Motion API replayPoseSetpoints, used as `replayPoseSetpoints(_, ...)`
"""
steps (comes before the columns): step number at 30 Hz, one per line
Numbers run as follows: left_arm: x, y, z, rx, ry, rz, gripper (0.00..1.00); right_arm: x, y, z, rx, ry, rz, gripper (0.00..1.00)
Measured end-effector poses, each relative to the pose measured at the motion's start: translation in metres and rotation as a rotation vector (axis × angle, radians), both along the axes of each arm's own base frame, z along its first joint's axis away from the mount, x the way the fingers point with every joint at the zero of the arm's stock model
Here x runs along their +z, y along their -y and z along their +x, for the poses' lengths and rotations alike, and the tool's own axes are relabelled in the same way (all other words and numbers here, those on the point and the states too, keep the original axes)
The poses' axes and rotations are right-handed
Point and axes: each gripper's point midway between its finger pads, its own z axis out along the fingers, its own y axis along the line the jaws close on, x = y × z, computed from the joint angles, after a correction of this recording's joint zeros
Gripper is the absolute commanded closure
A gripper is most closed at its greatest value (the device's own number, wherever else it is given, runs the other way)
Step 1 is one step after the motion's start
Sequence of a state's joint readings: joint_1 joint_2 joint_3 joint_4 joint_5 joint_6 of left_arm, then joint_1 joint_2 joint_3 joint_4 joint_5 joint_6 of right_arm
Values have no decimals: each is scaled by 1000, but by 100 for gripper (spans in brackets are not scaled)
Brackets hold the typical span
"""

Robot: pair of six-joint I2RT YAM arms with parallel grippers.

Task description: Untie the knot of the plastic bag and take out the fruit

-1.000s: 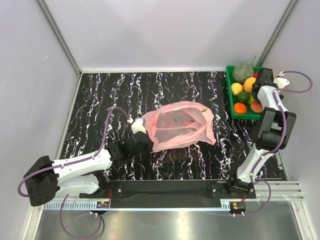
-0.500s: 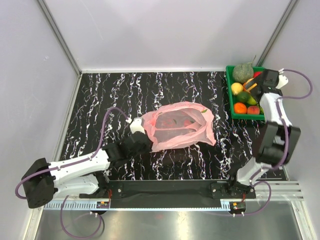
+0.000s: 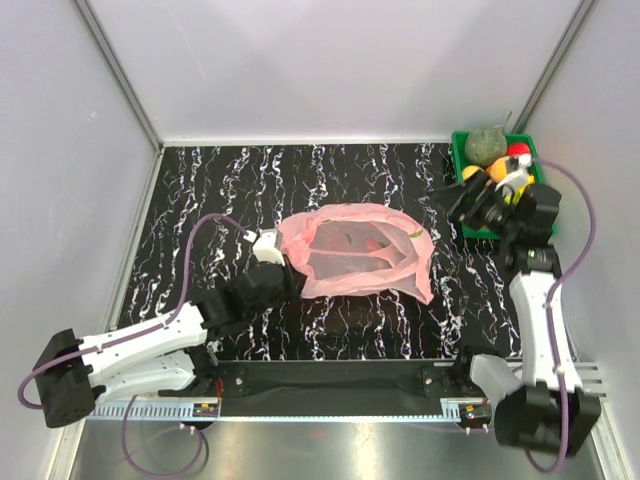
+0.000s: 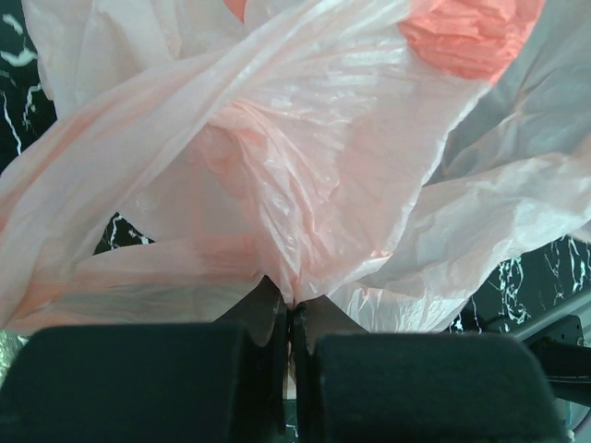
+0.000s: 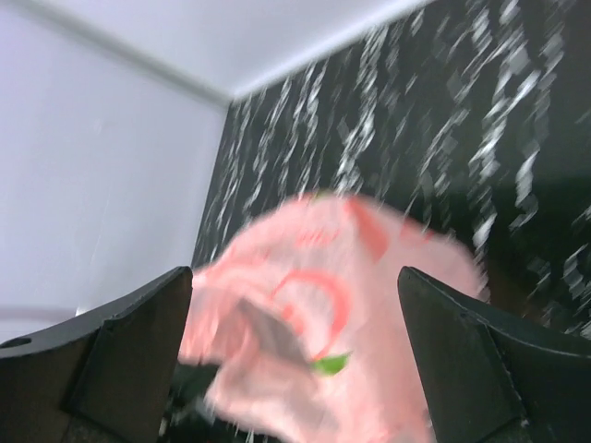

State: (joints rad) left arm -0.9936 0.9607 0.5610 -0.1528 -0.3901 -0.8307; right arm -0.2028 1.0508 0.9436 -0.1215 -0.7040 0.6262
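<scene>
The pink plastic bag (image 3: 355, 250) lies mid-table, slack and crinkled. Reddish shapes (image 3: 372, 240) show through it; what they are I cannot tell. My left gripper (image 3: 277, 258) is at its left edge, shut on a pinch of the pink plastic (image 4: 294, 293). A red-orange patch (image 4: 471, 32) shows through the film. My right gripper (image 3: 468, 206) is open and empty, in the air between the tray and the bag, facing the bag (image 5: 323, 323), which is blurred. Small fruits (image 3: 497, 166) lie in the green tray, mostly hidden by the right wrist. I cannot make out the knot.
The green tray (image 3: 457, 150) stands at the back right corner, with a grey-green netted melon (image 3: 487, 143) at its far end. White walls close in the black marbled table (image 3: 200, 190) on three sides.
My right arm has swung from over the tray to the left, toward the bag, jaws open. My left gripper has lifted the bag's left edge slightly and the bag lies much as before.
</scene>
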Motion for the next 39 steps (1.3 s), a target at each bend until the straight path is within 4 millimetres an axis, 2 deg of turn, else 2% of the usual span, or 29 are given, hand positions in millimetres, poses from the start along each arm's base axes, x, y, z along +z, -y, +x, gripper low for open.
replayPoseSetpoints(1, 3, 0, 1, -3, 12, -4, 100, -5, -11, -15, 34, -13, 6, 0)
replayPoseSetpoints(2, 6, 0, 1, -6, 24, -7, 92, -6, -22, -31, 67, -15, 9, 0)
replayPoseSetpoints(3, 9, 0, 2, -12, 36, -7, 67, -1, -32, -49, 103, 6, 8, 0)
replayPoseSetpoints(6, 15, 1, 3, -26, 63, -8, 38, 19, -45, -91, 147, 99, -1, 0)
replayPoseSetpoints(7, 17, 1, 3, -32, 75, -9, 2, 25, -48, -103, 153, 129, -4, 0)
replayPoseSetpoints(9, 23, 1, 3, -38, 92, -19, 1, 38, -52, -125, 170, 190, -13, 0)
replayPoseSetpoints(11, 28, 1, 3, -43, 109, -25, 1, 39, -55, -137, 187, 200, -16, 0)
replayPoseSetpoints(16, 42, -4, 2, -52, 148, -41, 1, 21, -57, -145, 205, 107, -7, 0)
replayPoseSetpoints(18, 54, -6, 0, -58, 173, -59, 1, 18, -58, -149, 211, 87, -6, 0)
replayPoseSetpoints(23, 106, -9, -9, -109, 273, -158, 1, 25, -60, -163, 211, 117, -11, 0)
replayPoseSetpoints(28, 165, -19, -34, -199, 399, -298, 1, 42, -55, -178, 148, 162, -40, 0)
replayPoseSetpoints(30, 183, -25, -45, -229, 442, -347, 1, 48, -49, -180, 108, 171, -65, 0)
replayPoseSetpoints(34, 202, -34, -60, -274, 495, -398, 1, 50, -40, -181, 46, 170, -111, 0)
replayPoseSetpoints(39, 203, -39, -70, -312, 509, -398, 1, 49, -30, -176, -28, 148, -122, 0)
